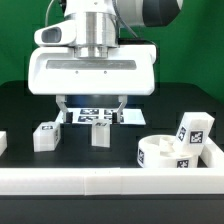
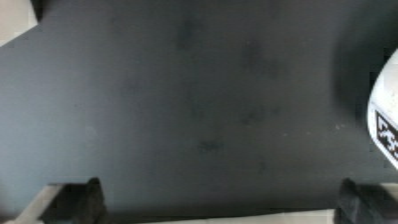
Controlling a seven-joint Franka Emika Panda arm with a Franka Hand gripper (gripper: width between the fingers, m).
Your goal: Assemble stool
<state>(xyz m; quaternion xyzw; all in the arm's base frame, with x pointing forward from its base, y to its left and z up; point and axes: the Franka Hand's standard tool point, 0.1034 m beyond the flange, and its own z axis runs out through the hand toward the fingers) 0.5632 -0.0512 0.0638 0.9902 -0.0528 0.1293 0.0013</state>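
Note:
The round white seat disc (image 1: 163, 152) lies on the black table at the exterior view's right, close to the front rail. A tagged white leg (image 1: 196, 128) leans tilted on its rim. Two more legs (image 1: 45, 135) (image 1: 100, 134) stand in front of the marker board (image 1: 95, 116). A further white part (image 1: 2, 142) shows at the left edge. My gripper (image 1: 92, 108) hangs open and empty above bare table near the front rail, in front of the two legs. In the wrist view my gripper (image 2: 217, 205) is open over bare table, and a curved white tagged part (image 2: 386, 110) shows at one edge.
A long white border rail (image 1: 100, 181) runs along the front of the table. A green wall stands behind the arm.

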